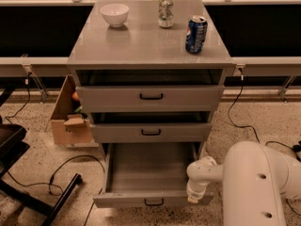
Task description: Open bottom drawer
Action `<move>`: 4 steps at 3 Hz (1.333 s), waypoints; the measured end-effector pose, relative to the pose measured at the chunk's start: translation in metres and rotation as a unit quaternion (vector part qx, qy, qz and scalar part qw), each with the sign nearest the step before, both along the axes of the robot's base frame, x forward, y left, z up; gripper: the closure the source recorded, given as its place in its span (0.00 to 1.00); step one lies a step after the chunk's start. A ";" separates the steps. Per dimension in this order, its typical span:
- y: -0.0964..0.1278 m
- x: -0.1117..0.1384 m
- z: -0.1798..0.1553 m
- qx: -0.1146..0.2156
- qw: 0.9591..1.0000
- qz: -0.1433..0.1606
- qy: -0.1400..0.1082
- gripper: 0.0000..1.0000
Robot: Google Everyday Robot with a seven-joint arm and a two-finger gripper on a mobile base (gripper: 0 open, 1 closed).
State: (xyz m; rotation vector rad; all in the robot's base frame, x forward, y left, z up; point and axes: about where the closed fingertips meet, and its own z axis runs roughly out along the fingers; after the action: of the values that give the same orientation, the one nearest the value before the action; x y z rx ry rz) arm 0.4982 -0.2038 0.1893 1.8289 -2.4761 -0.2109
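Observation:
The bottom drawer (123,200) of the grey cabinet is pulled far out, showing its plain grey tray (146,171) with nothing in it. Its small black bar handle (154,202) faces me at the lower edge of the view. My gripper (193,199) hangs at the end of the white arm, right at the drawer front's right corner, beside the handle and not on it. The middle drawer (150,132) and the top drawer (150,97) stick out only slightly.
On the cabinet top stand a white bowl (114,14), a silver can (165,12) and a blue soda can (195,34). A cardboard box (66,118) sits on the floor to the left. Cables (66,166) and a black chair base (28,192) lie at lower left.

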 end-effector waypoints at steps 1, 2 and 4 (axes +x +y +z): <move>0.000 0.000 0.000 0.000 1.000 0.000 0.000 0.60; 0.000 0.000 0.000 0.000 1.000 0.000 0.000 0.36; 0.000 0.000 0.000 0.000 1.000 0.000 0.000 0.00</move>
State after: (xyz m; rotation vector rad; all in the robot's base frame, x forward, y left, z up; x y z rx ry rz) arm 0.4982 -0.2038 0.1893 1.8289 -2.4761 -0.2110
